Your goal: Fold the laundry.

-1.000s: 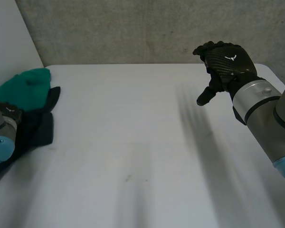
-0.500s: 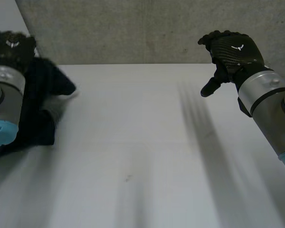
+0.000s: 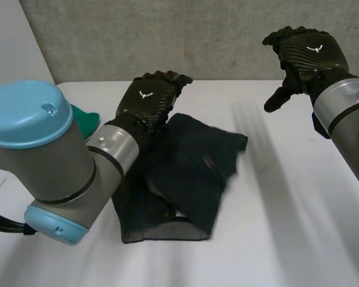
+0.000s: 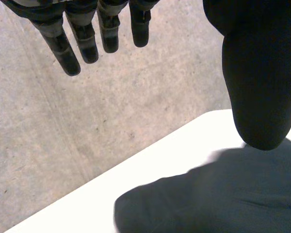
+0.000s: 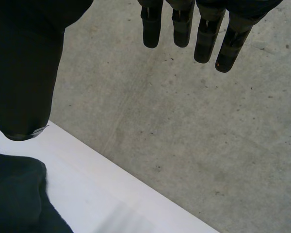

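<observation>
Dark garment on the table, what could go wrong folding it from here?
The dark garment lies bunched, layers overlapping, so a fold may lock in creases. The left hand is open at its far edge and the right hand is open, raised aside; a one-handed grasp may catch several layers. The green cloth lies close by the left arm and may get dragged.

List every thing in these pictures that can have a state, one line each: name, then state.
dark garment, unfolded, lying rumpled on the white table
green cloth, partly hidden behind the left arm
left hand, open, fingers straight, above the garment's far edge
right hand, open, raised, holding nothing
</observation>
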Available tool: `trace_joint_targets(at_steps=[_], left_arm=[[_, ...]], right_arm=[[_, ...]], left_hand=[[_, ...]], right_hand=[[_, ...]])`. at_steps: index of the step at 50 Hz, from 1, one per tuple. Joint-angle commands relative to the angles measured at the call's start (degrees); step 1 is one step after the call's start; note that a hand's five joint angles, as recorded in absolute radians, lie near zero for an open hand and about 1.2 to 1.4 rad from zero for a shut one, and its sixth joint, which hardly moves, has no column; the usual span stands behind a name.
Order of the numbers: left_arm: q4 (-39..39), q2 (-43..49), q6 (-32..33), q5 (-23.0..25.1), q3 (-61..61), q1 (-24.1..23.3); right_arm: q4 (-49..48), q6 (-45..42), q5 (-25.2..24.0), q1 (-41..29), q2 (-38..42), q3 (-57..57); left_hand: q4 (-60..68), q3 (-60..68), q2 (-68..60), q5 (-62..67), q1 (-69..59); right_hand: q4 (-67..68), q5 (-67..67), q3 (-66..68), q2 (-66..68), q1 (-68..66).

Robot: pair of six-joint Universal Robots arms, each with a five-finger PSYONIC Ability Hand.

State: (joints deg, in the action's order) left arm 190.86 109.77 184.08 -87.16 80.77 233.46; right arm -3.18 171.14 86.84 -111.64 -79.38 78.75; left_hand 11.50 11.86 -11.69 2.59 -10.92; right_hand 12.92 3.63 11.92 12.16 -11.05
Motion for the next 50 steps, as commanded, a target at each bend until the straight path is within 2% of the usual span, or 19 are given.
trace_joint_targets(at_steps=[1, 4, 7, 12, 16, 19, 23, 25, 29, 35, 39, 41, 42, 46, 50], left_arm=[[0.0, -0.6, 7.1, 0.1, -0.4, 9.6], [0.0, -0.6, 9.2, 0.2, -0.4, 12.5], [-0.5, -0.9, 11.1, 0.2, -0.2, 15.5], [0.0, -0.6, 15.2, 0.3, 0.7, 19.3], [0.1, 1.7, 18.8, 0.6, 0.2, 23.6], [0.0, 5.2, 22.4, 0.9, -0.4, 27.6], [0.1, 9.2, 25.1, 1.1, -1.1, 30.8], [0.1, 11.1, 25.6, 1.6, -1.5, 31.7], [0.6, 16.0, 25.8, 5.3, -3.0, 32.4], [2.4, 21.9, 26.1, 7.5, -5.7, 33.0], [2.6, 24.7, 28.3, 7.4, -8.5, 33.1], [2.5, 25.8, 29.5, 7.3, -9.8, 33.2], [2.5, 26.9, 30.6, 6.9, -11.2, 33.4], [2.6, 29.3, 34.0, 4.6, -13.4, 34.3], [2.6, 30.7, 37.1, 2.4, -14.8, 35.0]], right_arm=[[1.0, -0.2, -0.1, -0.2, 0.0, -0.6], [2.1, -0.6, -0.6, -0.4, 0.1, -1.0], [5.4, -3.9, -3.3, -1.0, 0.4, -1.3], [13.0, -14.1, -8.5, -2.0, 1.8, -0.7], [15.4, -18.5, -9.8, -5.7, 4.7, 0.4], [14.6, -19.2, -9.5, -9.4, 6.0, 1.7], [11.0, -19.2, -9.4, -10.9, 7.1, 4.5], [8.8, -19.3, -9.6, -11.1, 8.2, 6.1], [3.4, -20.2, -9.3, -13.2, 10.6, 8.9], [2.0, -21.8, -8.4, -14.2, 13.5, 9.7], [2.1, -22.2, -7.5, -14.1, 13.6, 9.8], [2.0, -22.1, -7.2, -14.0, 13.6, 9.8], [2.0, -22.2, -7.0, -13.8, 13.4, 9.8], [2.0, -22.1, -6.9, -13.6, 13.2, 9.8], [2.1, -22.1, -6.9, -13.5, 13.2, 9.9]], left_hand=[[-1.5, -1.9, 1.7, -2.6, 0.9], [-1.5, -1.9, 1.7, -2.6, 0.9], [-1.5, -1.9, 1.7, -2.6, 0.9], [-1.5, -1.9, 1.7, -2.6, 0.9], [-1.1, -1.5, 1.3, -2.2, 0.5], [-1.0, -1.3, 1.1, -2.0, 0.4], [-1.1, -1.5, 1.3, -2.2, 0.5], [-1.1, -1.5, 1.3, -2.2, 0.5], [-1.0, -1.3, 1.1, -2.0, 0.4], [0.9, 0.5, -0.7, -0.2, -1.5], [10.6, 10.3, -10.4, 9.5, -11.2], [20.4, 20.0, -20.2, 19.3, -20.9], [30.1, 29.7, -29.9, 29.0, -30.7], [44.9, 44.6, -44.7, 43.8, -45.5], [51.0, 50.6, -50.8, 49.9, -51.6]], right_hand=[[-2.9, -3.6, -1.9, -2.2, 1.0], [-2.9, -3.6, -1.9, -2.2, 1.0], [-2.9, -3.6, -1.9, -2.2, 1.0], [-2.9, -3.6, -1.9, -2.2, 1.0], [-2.9, -3.6, -1.9, -2.2, 1.0], [-2.9, -3.6, -1.9, -2.2, 1.0], [-2.9, -3.6, -1.9, -2.2, 1.0], [-2.9, -3.6, -1.9, -2.2, 1.0], [-2.9, -3.6, -1.9, -2.2, 1.0], [-2.9, -3.6, -1.9, -2.2, 1.0], [-2.9, -3.6, -1.9, -2.2, 1.0], [-2.9, -3.6, -1.9, -2.2, 1.0], [-2.9, -3.6, -1.9, -2.2, 1.0], [-2.9, -3.6, -1.9, -2.2, 1.0], [-2.9, -3.6, -1.9, -2.2, 1.0]])
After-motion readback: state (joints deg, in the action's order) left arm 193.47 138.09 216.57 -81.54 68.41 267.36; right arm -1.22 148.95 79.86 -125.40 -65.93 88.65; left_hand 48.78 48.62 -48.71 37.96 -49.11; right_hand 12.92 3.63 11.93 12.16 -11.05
